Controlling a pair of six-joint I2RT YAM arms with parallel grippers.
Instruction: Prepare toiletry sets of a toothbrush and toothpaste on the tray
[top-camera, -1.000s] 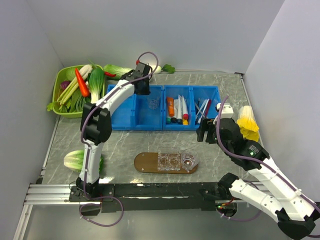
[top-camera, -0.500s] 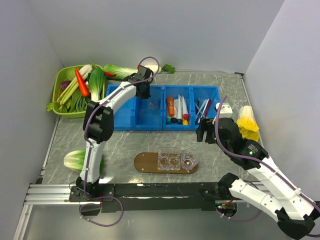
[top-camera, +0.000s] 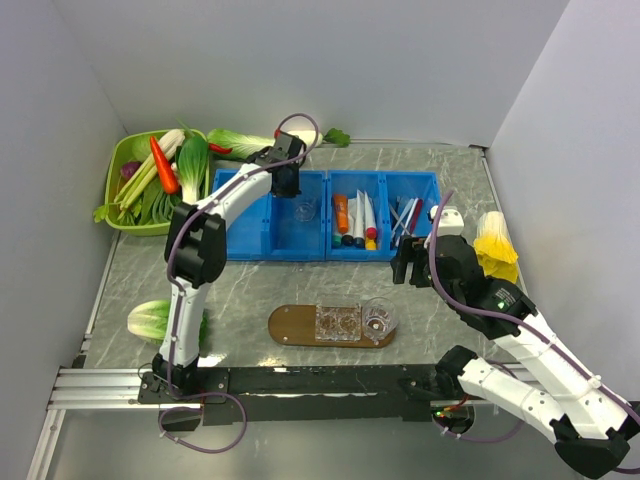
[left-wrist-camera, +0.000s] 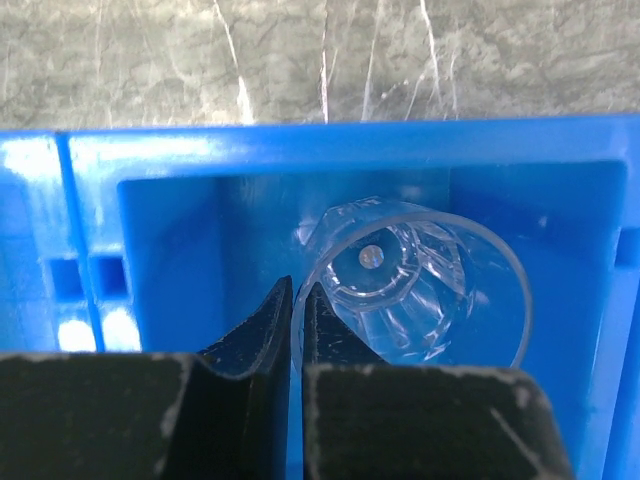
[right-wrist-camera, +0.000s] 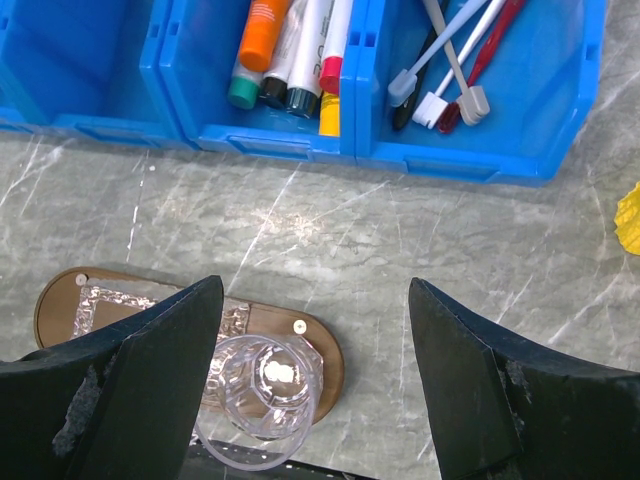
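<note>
My left pincer (left-wrist-camera: 297, 305) has its two fingers almost together, with only a thin slit between them. The rim of a clear cup (left-wrist-camera: 420, 290) runs into this slit, so it seems that I nip the cup's wall, but the view is too close for me to be sure. This cup is inside a blue bin (left-wrist-camera: 180, 230), near the bin's far wall.

My right pincer (right-wrist-camera: 315, 290) is spread wide and has hold of nothing. It hangs over the grey marbled desk (right-wrist-camera: 480, 250), between the row of bins and the tray (right-wrist-camera: 58, 300).

The toothpaste (right-wrist-camera: 305, 40), white tubes with dark caps, lies in the neighbouring bin (right-wrist-camera: 300, 140), to the right of the one with the cup. It lies beside an orange tube (right-wrist-camera: 262, 25) and touches it. The toothbrushes (right-wrist-camera: 450, 60) lie crossed over each other in the last bin (right-wrist-camera: 480, 160) on the right.

The tray lies on the desk, near to my bases and well apart from the toothpaste. On it are a shiny crinkled piece (right-wrist-camera: 105, 300) and, at its right end, a second cup (right-wrist-camera: 262, 395), upright and clear.

Further out, a green basket (top-camera: 115, 170) of vegetables is at the far left of the desk. A leafy cabbage (top-camera: 150, 320) lies on the desk at the near left.
</note>
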